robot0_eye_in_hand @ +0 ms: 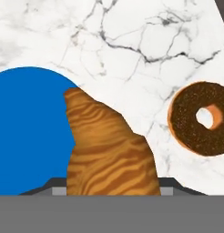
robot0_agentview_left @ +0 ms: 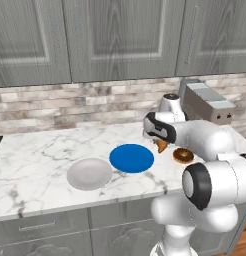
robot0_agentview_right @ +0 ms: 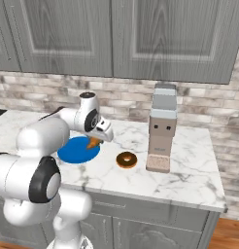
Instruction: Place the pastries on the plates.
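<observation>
My gripper (robot0_agentview_left: 160, 142) is shut on the orange-brown croissant (robot0_agentview_left: 162, 146), which hangs just above the counter at the right edge of the blue plate (robot0_agentview_left: 131, 158). In the hand view the croissant (robot0_eye_in_hand: 109, 150) rises between my fingers, with the blue plate (robot0_eye_in_hand: 27, 132) to its left and the dark-glazed doughnut (robot0_eye_in_hand: 202, 118) lying on the marble to its right. The pale grey-white plate (robot0_agentview_left: 89, 174) sits bare, left of the blue one. From the right base view the croissant (robot0_agentview_right: 93, 142) overlaps the blue plate's (robot0_agentview_right: 75, 151) right rim, and the doughnut (robot0_agentview_right: 126, 159) lies apart from it.
A grey coffee machine (robot0_agentview_right: 162, 129) stands on the counter right of the doughnut, near the brick wall. The marble counter (robot0_agentview_left: 35, 155) stretches left of the plates. Its front edge runs just below the plates. Grey cabinets hang overhead.
</observation>
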Motion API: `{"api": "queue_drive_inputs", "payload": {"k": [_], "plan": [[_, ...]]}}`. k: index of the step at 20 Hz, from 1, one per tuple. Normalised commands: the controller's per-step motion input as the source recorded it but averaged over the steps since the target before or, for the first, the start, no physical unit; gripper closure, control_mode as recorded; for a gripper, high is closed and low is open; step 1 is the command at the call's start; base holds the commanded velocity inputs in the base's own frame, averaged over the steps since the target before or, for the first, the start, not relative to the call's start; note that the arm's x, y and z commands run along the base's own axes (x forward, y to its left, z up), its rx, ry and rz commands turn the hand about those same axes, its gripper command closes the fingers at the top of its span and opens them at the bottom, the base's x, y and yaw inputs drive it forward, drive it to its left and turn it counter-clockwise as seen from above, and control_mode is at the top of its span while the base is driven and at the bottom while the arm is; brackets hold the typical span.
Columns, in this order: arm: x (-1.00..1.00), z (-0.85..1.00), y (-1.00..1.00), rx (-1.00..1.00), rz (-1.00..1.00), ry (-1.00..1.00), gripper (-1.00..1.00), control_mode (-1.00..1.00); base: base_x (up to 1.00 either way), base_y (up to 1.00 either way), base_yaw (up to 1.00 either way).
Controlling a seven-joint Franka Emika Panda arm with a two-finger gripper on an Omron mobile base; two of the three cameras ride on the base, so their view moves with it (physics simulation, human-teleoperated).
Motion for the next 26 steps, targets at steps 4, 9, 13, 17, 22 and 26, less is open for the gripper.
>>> {"api": "queue_drive_inputs", "payload": {"k": [4,9,13,17,22,26], "plan": [[-0.43,0.24,0.74,0.03,0.05,-0.02,1.0,-1.0,0.0,0.0,0.0],[-0.23,0.19,0.96,0.02,0.08,0.0,1.0,-1.0,0.0,0.0,0.0],[-0.05,0.14,1.0,0.0,0.06,0.0,1.0,-1.0,0.0,0.0,0.0],[0.02,0.0,1.0,-0.01,0.01,0.02,1.0,-1.0,0.0,0.0,0.0],[0.25,0.0,1.0,-0.05,0.0,0.05,1.0,-1.0,0.0,0.0,0.0],[0.36,0.0,1.0,-0.06,0.0,0.04,1.0,-1.0,0.0,0.0,0.0]]}}
